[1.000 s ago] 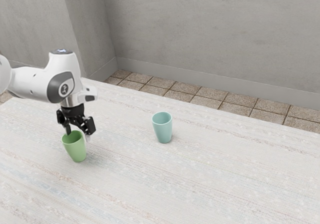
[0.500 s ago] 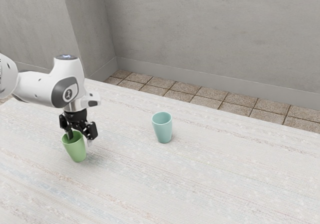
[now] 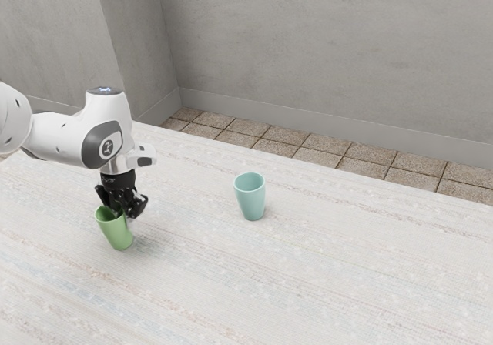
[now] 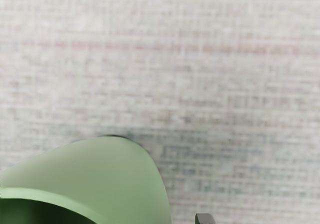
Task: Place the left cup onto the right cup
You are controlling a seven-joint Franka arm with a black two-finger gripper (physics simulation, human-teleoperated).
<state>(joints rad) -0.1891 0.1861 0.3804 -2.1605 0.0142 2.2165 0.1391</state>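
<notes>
Nearest the camera, the pale woven-grain bench (image 3: 323,283) runs bare across the front. On it, toward the exterior view's left, stands the green cup (image 3: 115,231), upright with its mouth up. That is the left cup, resting on the bench and not lifted.

Right on top of it sits the gripper (image 3: 122,209), pointing straight down from the white arm (image 3: 69,137) that reaches in from the exterior view's left. The fingers are still partly open and straddle the cup's rim on the side toward the exterior view's right, one inside the mouth and one outside.

From the wrist view, the green cup (image 4: 95,174) bulks up just under the hand with its dark hollow showing. One dark fingertip (image 4: 202,218) sits just beside its outer wall, with bench (image 4: 200,59) weave beyond.

Further back and well apart, toward the exterior view's right, the teal cup (image 3: 249,197) stands upright on the bench. The stretch of bench between the two cups is open.

The count: two cups, one green and one teal, and one arm. Behind the bench runs a strip of brown floor tiles (image 3: 347,156), then the grey wall (image 3: 323,45).
</notes>
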